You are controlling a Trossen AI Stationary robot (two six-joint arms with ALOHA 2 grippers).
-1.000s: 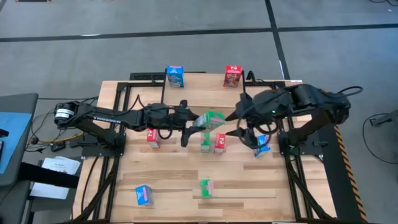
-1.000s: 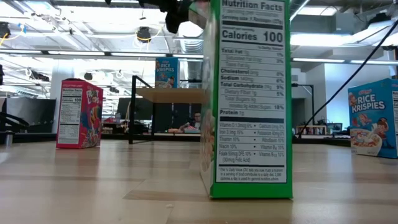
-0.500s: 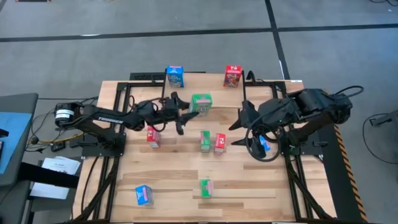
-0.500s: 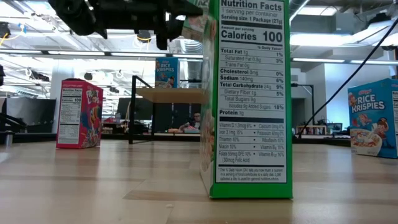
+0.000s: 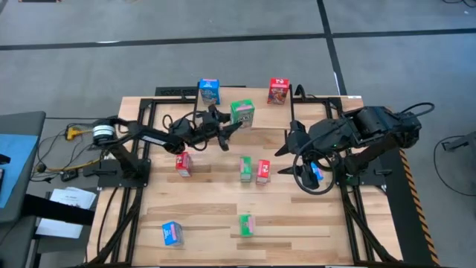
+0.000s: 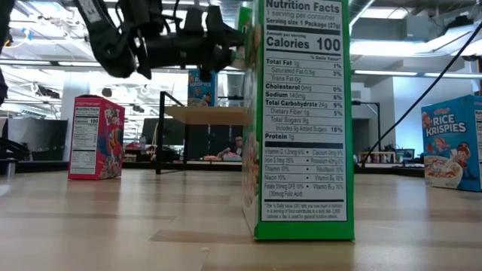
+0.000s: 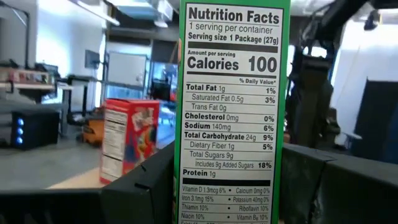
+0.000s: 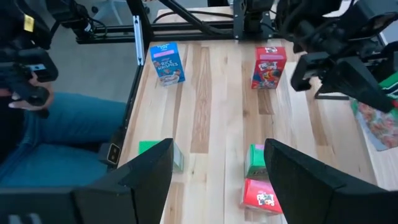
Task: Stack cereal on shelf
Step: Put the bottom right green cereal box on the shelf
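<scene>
My left gripper (image 5: 232, 121) is shut on a green cereal box (image 5: 242, 113) that stands upright over the shelf (image 5: 249, 94), between a blue box (image 5: 209, 91) and a red box (image 5: 277, 91) standing on the plank. In the left wrist view the green box's nutrition panel (image 7: 233, 112) fills the middle, with the red box (image 7: 127, 140) behind it. My right gripper (image 5: 294, 152) hangs open above the table's right half, holding nothing. Whether the green box's bottom touches the plank is hidden. My left gripper pinches the green box's lower part (image 7: 186, 186) between its two fingers, one on each broad face, with the narrow nutrition panel facing the wrist. The fingers come about level from the table's left side. The box stands upright in the hold.
Several more boxes stand on the table: red (image 5: 183, 164), green (image 5: 245, 169), red (image 5: 263, 171), blue (image 5: 314, 173) under my right arm, blue (image 5: 172, 234) and green (image 5: 246, 224) near the front. The shelf's black legs (image 6: 160, 132) rise at the far side.
My left gripper has carried the green box from above the table's middle toward the far edge and lower, tipping up to about level. The box, tilted before, now stands upright between the blue and red boxes at the shelf.
</scene>
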